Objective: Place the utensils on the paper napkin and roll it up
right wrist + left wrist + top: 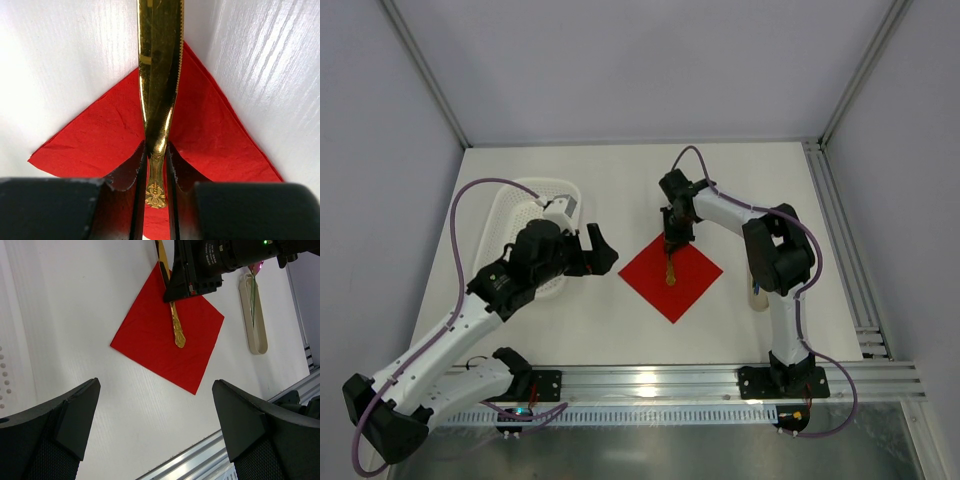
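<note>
A white perforated basket (535, 183) is sitting on the white surface (620, 180) to the left of the left claw (604, 250), with the arm partly covering it. A beige oblong tray (260, 342) is lying on the surface to the right of the right claw (672, 240), apart from it, with its long side pointing toward the near edge. An aluminium rail (660, 380) is running along that edge, well to the near side of both claws.
</note>
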Controlling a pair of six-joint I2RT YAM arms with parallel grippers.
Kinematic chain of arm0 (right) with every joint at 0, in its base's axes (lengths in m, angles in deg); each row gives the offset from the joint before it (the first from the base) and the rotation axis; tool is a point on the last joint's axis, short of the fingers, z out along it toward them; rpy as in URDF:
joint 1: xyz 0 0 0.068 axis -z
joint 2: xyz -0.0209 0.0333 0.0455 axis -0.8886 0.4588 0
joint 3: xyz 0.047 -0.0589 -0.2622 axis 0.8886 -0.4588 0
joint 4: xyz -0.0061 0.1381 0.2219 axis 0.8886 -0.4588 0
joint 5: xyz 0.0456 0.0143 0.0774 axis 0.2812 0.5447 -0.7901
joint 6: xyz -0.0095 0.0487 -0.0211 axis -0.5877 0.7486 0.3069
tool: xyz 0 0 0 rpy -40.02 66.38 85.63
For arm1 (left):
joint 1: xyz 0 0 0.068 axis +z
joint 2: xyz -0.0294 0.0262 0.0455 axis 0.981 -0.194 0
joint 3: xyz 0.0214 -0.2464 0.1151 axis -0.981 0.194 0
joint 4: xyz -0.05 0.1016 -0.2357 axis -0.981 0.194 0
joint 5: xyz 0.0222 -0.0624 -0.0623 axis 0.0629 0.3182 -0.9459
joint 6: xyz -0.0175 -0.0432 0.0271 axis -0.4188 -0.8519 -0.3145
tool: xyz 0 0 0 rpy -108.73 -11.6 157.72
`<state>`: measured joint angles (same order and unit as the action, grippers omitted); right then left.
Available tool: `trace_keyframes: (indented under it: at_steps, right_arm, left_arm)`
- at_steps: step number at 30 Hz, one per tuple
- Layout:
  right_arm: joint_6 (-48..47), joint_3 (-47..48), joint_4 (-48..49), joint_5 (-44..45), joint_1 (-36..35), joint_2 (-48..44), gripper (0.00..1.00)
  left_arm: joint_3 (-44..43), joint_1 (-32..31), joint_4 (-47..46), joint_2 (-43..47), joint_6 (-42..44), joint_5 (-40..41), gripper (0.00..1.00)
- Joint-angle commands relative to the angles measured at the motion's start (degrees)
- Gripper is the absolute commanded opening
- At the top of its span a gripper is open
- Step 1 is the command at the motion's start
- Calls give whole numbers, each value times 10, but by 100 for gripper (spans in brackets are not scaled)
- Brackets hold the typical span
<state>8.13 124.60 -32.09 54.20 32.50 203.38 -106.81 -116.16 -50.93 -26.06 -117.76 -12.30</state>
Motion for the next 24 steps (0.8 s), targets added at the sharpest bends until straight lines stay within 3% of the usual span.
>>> trace_keyframes:
  at_steps: [1, 11, 13, 17, 20, 24]
  right_arm:
    - [5, 31, -11, -11, 2, -2, 4]
    - [3, 14, -34, -15, 4, -7, 4]
    - [7, 6, -27, -17, 5, -8, 4]
    - [7, -7, -9, -21, 6, -15, 4]
    - [6, -11, 0, -28, 7, -16, 4]
    - [3, -19, 8, -29, 7, -19, 4]
  left_arm:
    - [-12, 3, -8, -2, 13, 5, 100]
    - [-6, 3, -19, -7, 8, 5, 100]
    - [-5, 3, -20, -15, 5, -2, 95]
    - [5, 3, -44, -61, 3, -44, 39]
    - [6, 2, -70, -98, -1, -76, 21]
    - [5, 2, -102, -178, -6, -89, 10]
